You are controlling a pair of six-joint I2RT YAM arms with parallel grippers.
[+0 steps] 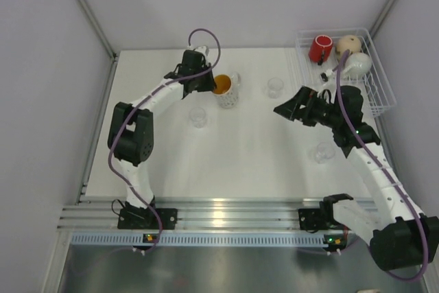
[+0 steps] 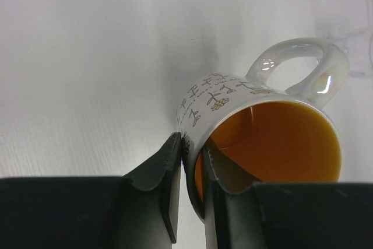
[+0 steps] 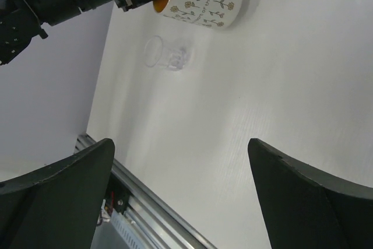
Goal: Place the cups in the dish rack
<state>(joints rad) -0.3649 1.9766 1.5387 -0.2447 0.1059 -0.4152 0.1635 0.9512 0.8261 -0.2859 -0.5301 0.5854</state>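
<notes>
1. Orange glaze lines the inside of a flower-printed mug [image 1: 228, 90], seen at upper centre of the top view on the white table [image 1: 260, 169]. It is well apart from the dish rack [image 1: 381, 94].
2. The left gripper [image 2: 192, 151] pinches the mug's wall at the rim. One finger is outside and one is inside the orange hollow, so the jaws are narrow and closed on the ceramic. The handle points away from the gripper.
3. The right gripper [image 1: 285, 109] hangs at centre right, between mug and rack. Its jaws are spread wide and hold nothing.
4. The white wire rack fills the upper right corner. It already holds a red cup [image 1: 320, 49], a beige mug [image 1: 348, 44] and a white mug [image 1: 357, 64].
5. A clear glass tumbler [image 1: 275, 87] stands just right of the flowered mug. A second tumbler [image 1: 198, 116] stands lower left of it, and a third tumbler [image 1: 322, 151] stands at centre right.
6. Risk: the grip is a thin pinch on glossy ceramic. The mug's weight hangs to one side, so it may swing or slip when lifted.
7. Risk: the way to the rack passes the nearest tumbler and the right arm. A low carry could knock the glass over or bump the arm.
8. Risk: the rack's far end is crowded, so a careless drop could land the mug on another cup.
</notes>
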